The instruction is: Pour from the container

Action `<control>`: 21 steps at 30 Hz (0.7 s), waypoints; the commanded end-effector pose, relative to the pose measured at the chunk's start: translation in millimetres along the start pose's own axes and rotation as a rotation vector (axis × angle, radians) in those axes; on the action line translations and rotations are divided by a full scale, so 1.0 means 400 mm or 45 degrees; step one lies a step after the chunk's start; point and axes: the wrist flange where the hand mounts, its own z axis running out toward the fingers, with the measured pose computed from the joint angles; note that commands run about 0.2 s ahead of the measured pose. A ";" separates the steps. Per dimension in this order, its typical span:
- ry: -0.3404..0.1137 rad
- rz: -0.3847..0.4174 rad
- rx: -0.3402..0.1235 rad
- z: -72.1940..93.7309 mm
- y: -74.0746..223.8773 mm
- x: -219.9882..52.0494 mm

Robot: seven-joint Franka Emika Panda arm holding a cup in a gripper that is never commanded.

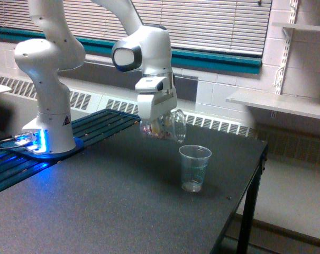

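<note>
— While the hand (161, 126) grips the container (164, 127), tipped sideways just above and left of the cup (194, 167), what worries you?

— I judge its mouth sits short of the rim; bits could spill onto the desk (112, 201).

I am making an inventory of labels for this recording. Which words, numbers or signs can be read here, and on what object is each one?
No text can be read.
Robot base: a small yellow triangular warning sign, its symbol too small to make out.
Container in the claw: no label visible.
Ribbed cup on the table: no print visible.
</note>
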 end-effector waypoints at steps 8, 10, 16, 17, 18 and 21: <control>-0.020 0.012 -0.074 0.004 -0.007 0.038; -0.030 0.009 -0.091 0.007 -0.007 0.041; -0.031 0.005 -0.115 0.007 -0.017 0.056; -0.035 0.000 -0.121 0.008 -0.019 0.057; -0.041 -0.007 -0.129 0.009 -0.021 0.057; -0.042 -0.018 -0.133 0.009 -0.030 0.059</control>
